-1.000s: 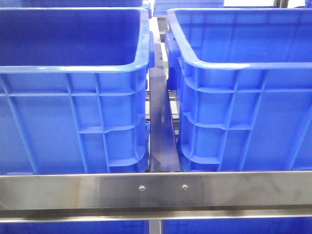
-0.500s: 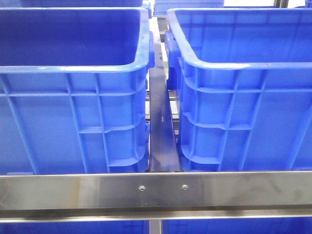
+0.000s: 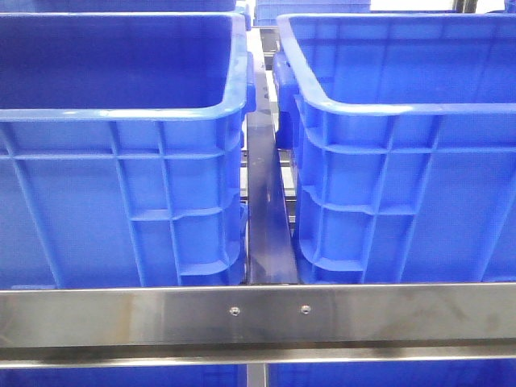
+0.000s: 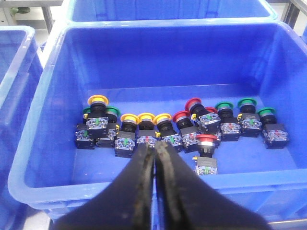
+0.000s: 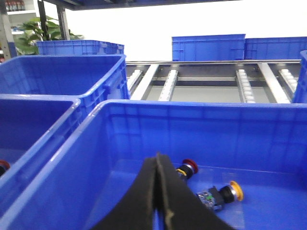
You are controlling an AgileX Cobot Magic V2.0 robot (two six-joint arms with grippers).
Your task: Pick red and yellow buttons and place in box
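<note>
Left tool closed and empty above blue bin, row of red, yellow and green buttons across its floor, right tool closed and empty above box holding red button and yellow button

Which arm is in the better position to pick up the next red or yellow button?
Probably the left. The left gripper hangs shut above the bin holding the many buttons, close to a yellow button. The right gripper is shut over the box with only two buttons.
</note>
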